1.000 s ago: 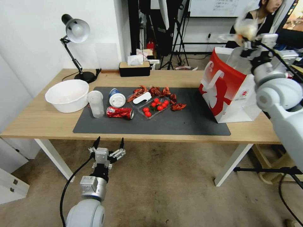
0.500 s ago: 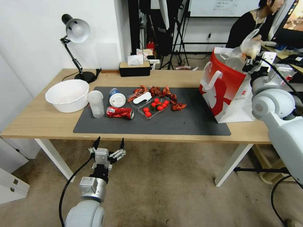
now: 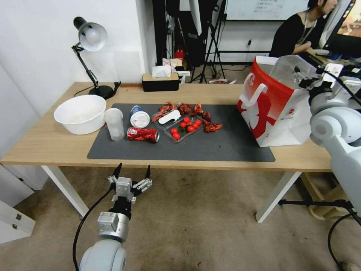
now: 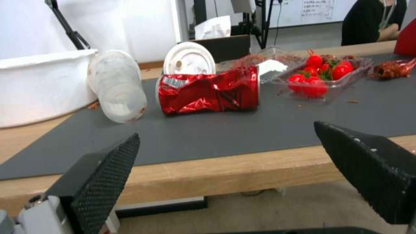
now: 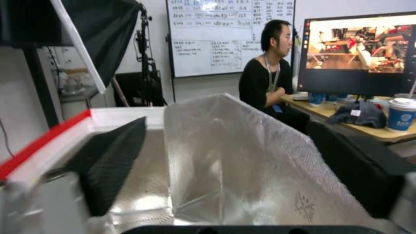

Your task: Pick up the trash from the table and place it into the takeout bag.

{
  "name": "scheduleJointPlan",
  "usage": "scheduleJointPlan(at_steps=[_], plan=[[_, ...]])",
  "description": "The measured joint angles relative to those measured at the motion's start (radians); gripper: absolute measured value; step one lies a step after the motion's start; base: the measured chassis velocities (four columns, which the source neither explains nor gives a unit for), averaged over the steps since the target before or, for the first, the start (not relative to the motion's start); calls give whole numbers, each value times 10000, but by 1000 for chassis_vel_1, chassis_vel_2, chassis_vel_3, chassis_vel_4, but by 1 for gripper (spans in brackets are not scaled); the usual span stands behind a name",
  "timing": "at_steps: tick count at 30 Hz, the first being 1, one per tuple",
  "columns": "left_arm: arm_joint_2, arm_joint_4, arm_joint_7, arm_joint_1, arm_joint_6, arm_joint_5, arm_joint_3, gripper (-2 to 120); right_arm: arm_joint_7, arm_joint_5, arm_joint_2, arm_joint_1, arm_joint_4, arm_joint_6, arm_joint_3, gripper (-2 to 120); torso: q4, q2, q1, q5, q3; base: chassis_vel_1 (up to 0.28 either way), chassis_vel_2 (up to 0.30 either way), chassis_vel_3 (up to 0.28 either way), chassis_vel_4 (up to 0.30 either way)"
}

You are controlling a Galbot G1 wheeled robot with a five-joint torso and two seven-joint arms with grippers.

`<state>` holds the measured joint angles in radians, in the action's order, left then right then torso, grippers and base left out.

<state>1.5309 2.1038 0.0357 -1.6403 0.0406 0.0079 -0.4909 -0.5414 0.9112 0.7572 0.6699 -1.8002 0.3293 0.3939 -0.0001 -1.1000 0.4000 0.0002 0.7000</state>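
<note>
- Right gripper (image 3: 301, 77) sits at the open mouth of the takeout bag (image 3: 276, 113), over its silver-lined inside. From its wrist camera the dark fingers (image 5: 112, 159) stand wide apart with nothing between them.
- The knotted plastic bag is not on the table; I judge it already dropped inside, though the bag's bottom shows only foil lining.
- Left gripper (image 3: 132, 176) hangs below the table's (image 3: 45, 146) near edge, in front of the mat (image 3: 225, 146), fingers spread, empty, idle.
- Trash left on the table, clock positions taken from the mat's centre:
  - crushed red can (image 3: 143, 134) lying on its side at about 9 o'clock;
  - clear plastic cup (image 3: 114, 123) just left of the can, lying on its side;
  - blue-white cup with white lid (image 3: 139, 117) at about 10 o'clock, just behind the can;
  - white paper bowl (image 3: 80, 113) further out at 9 o'clock, off the mat.
- Clear tray of cherry tomatoes (image 3: 184, 128) and red crayfish shells (image 3: 188, 110) lie near centre, toward 12 o'clock.
- Takeout bag stands upright at 3 o'clock, on the mat's right end.
- Step in hand, by my reading: a drop-off just finished; four named items remain.
- Next move calls for lifting the right arm clear of the bag's rim and handles without tipping it, then reaching for another piece; the can and cups lie nearer the left arm.
</note>
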Motion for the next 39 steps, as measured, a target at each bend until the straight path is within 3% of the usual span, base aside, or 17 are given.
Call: scheduleJointPlan(at_steps=[7, 18, 21, 26, 28, 39], plan=[[-8, 29, 3, -17, -5, 3, -1, 100, 536, 908, -88, 222, -502, -800, 159, 100, 1, 0, -1, -3, 0, 0, 0, 0, 0], [-140, 72, -1, -71, 8, -35, -67, 100, 2836, 1606, -168, 2078, -2392, -2812, 1033, 100, 2, 0, -1, -3, 0, 0, 0, 0, 0], [-175, 75, -3, -83, 20, -47, -67, 100, 3348, 1269, -41, 3070, -3239, -3084, 1371, 100, 0, -1, -1, -4, -2, 0, 0, 0, 0], [-181, 75, -3, -89, 24, -50, -66, 100, 3430, 1069, 36, 3346, -3441, -3119, 1401, 100, -1, -1, -2, -4, -1, 0, 0, 0, 0], [-218, 80, -4, -93, 31, -57, -58, 100, 3610, 177, 364, 4324, -3966, -3326, 1348, 100, 2, 0, -1, -4, -1, 0, 0, 0, 0], [-242, 92, -10, -98, 32, -69, -68, 100, 3760, -956, 802, 5347, -4270, -3708, 1176, 100, 0, -1, -1, -2, 0, 0, 0, 0, 0]])
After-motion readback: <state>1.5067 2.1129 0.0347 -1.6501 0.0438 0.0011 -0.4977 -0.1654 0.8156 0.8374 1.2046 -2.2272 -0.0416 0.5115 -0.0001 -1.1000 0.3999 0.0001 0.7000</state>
